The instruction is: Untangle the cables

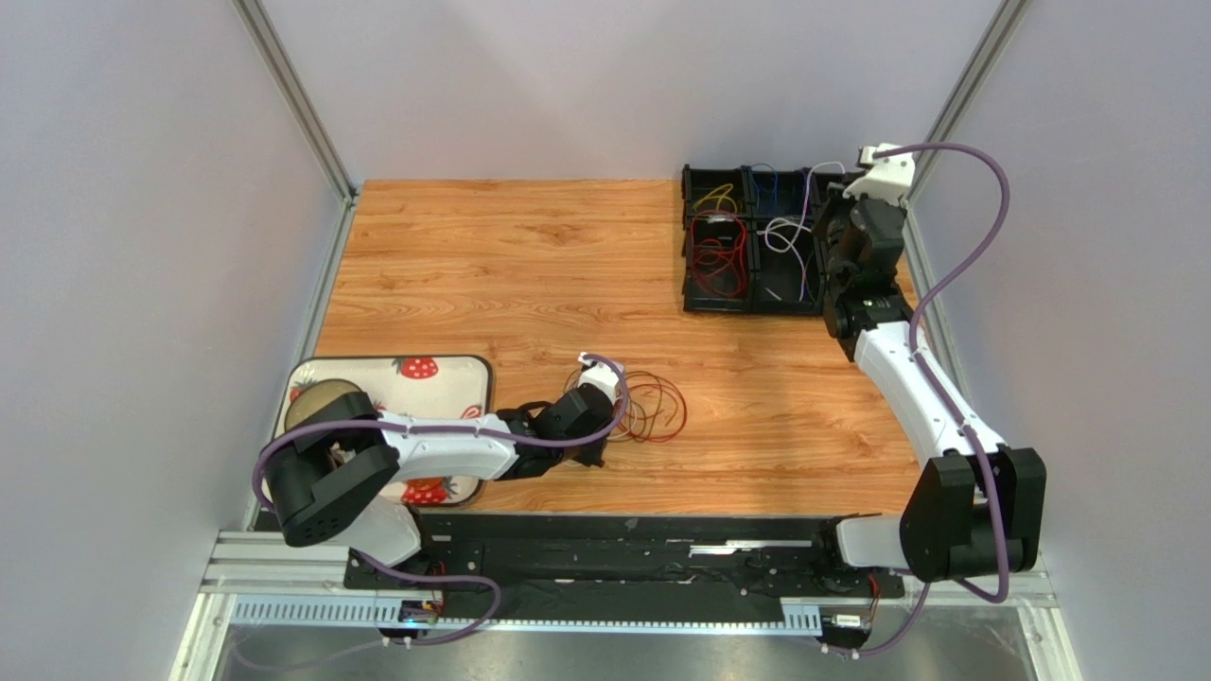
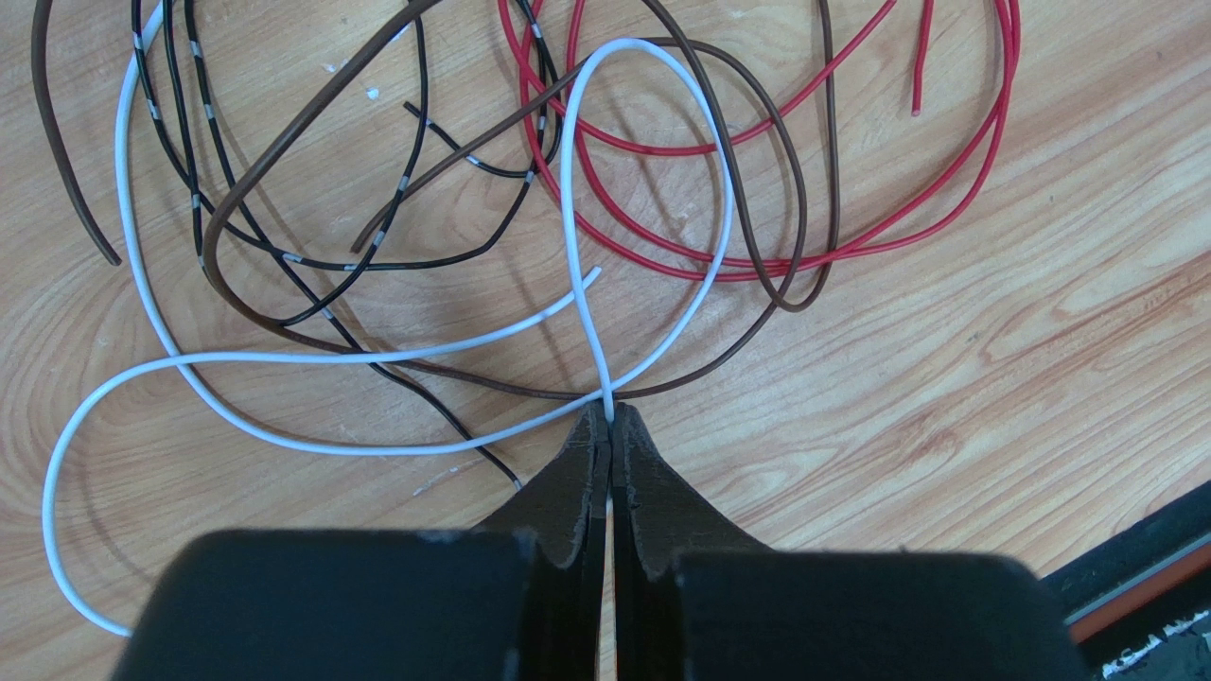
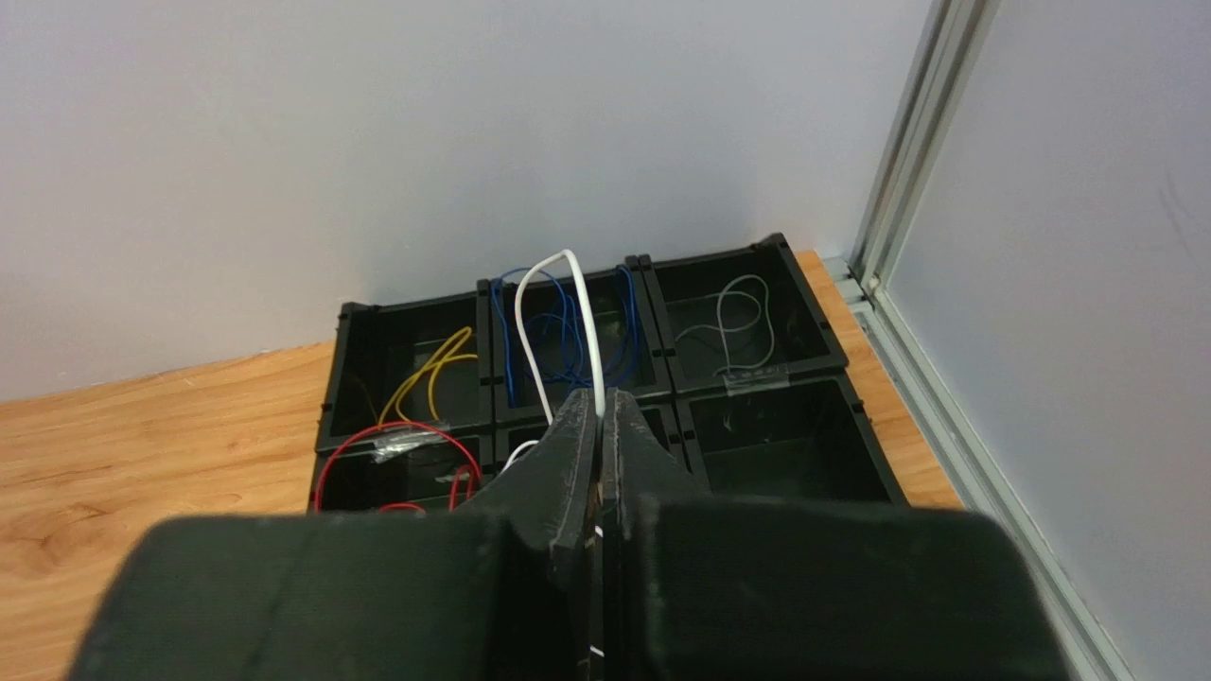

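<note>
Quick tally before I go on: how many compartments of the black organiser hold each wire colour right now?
yellow wire: 1
blue wire: 1
red wire: 1
white wire, pinched in the right pincer: 1
pale wire: 1
no wire that I can make out: 1
Total: 6 compartments in the black organiser, 5 with wire.

Pale grey walls (image 1: pixel 611 85) close the top, left and right of the frame, joined by metal posts (image 1: pixel 294 92). A wooden table (image 1: pixel 498 256) fills the middle under even light.
</note>
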`<act>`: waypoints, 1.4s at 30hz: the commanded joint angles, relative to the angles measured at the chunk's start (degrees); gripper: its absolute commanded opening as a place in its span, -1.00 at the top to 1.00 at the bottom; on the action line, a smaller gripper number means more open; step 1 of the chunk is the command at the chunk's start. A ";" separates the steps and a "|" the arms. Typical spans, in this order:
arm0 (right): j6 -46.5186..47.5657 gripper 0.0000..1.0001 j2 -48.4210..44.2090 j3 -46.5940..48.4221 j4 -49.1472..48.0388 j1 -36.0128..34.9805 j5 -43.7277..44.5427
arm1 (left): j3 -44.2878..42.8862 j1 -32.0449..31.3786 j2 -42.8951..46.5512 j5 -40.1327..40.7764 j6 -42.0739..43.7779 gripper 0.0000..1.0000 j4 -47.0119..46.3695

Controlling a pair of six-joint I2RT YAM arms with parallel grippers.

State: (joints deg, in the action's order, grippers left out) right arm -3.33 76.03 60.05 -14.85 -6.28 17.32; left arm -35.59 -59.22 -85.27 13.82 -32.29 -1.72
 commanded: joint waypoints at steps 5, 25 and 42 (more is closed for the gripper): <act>-0.35 1.00 0.87 0.15 -1.41 1.27 4.74 | -1.14 -0.02 -1.21 -0.11 -0.67 1.00 0.49; -2.20 1.00 13.69 2.08 -2.20 2.24 5.09 | -2.73 -0.02 -3.23 -0.29 -0.49 1.00 1.54; 0.96 1.00 12.12 2.09 3.25 4.00 22.49 | -3.60 -0.02 -4.20 -0.38 -0.40 1.00 1.54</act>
State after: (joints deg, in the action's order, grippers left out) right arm -3.09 91.00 62.81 -9.91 -2.61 36.47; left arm -38.81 -59.22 -88.53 13.82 -32.29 -1.58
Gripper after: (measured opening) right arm 0.011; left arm 0.008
